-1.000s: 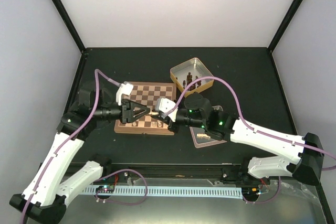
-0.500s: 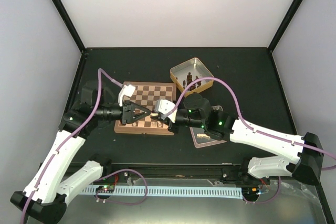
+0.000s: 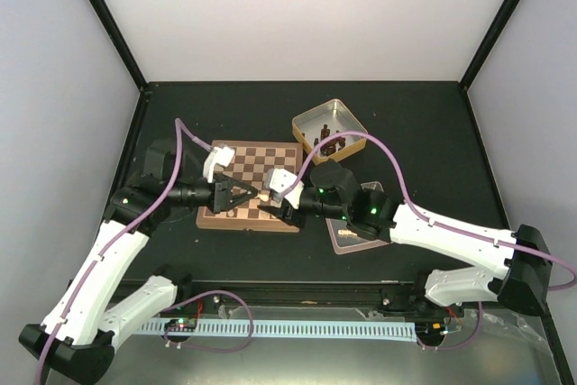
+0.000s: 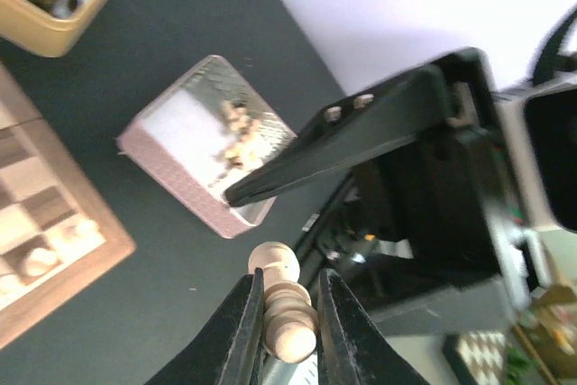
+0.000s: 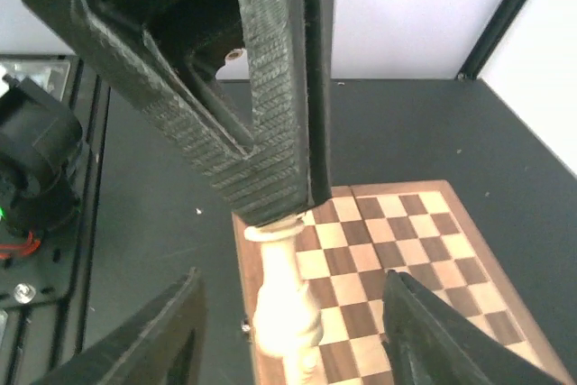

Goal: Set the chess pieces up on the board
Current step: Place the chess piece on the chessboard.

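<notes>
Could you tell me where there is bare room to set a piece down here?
Bare: the far ranks of the board, the table right of the gold tin, and the strip behind the board. Crowded: the board's near-right part, where the left gripper, shut on a pale piece, meets the open right gripper.

The board (image 3: 257, 161) is lying left of the table's (image 3: 433, 132) middle. The far tin (image 3: 326, 118) is sitting just beside the board's far right corner, with chessmen (image 3: 326, 139) lying in it. The near tin (image 3: 347, 239) is lying right of the board's near right corner, partly under the right arm (image 3: 451, 232), with a heap of pieces (image 4: 236, 132) lying in it. A few standing pieces (image 4: 38, 261) are lining the board's near edge. Over the board's near right part, the left gripper (image 4: 290, 279) is reaching in from the left, gripping one chess piece (image 4: 284, 308). The right gripper (image 5: 293, 277) is facing it, with a finger on either side of that piece, clear of it.
</notes>
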